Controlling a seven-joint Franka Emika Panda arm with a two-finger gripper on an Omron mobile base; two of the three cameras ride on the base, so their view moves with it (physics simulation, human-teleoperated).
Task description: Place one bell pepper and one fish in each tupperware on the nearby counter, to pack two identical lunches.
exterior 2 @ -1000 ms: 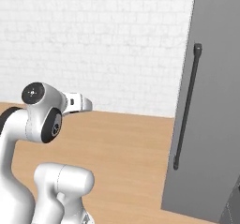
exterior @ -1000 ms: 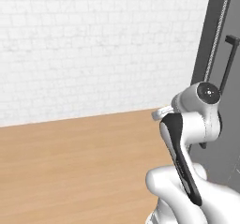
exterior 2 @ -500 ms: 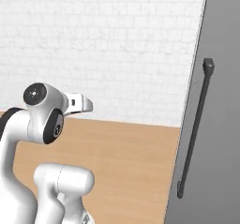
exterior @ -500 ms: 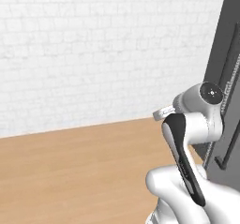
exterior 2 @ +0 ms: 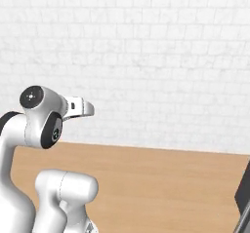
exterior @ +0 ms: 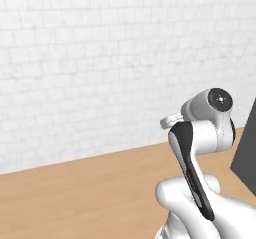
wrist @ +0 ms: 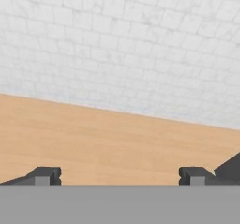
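Gripper [wrist: 119, 175] with fingertips [wrist: 44, 175] set wide apart, nothing between them. In the hand view it points across the light wood floor [wrist: 108, 138] toward the white brick wall [wrist: 131, 45]. Floor ahead of the gripper is bare wood running up to the wall. From the left base view the arm [exterior: 197, 148] stands folded over the floor [exterior: 75, 193]; a dark panel [exterior: 246, 153] sits at the right edge. Right base view: same floor [exterior 2: 161, 183], wall [exterior 2: 146, 56] behind, dark panel [exterior 2: 242, 198] at lower right.
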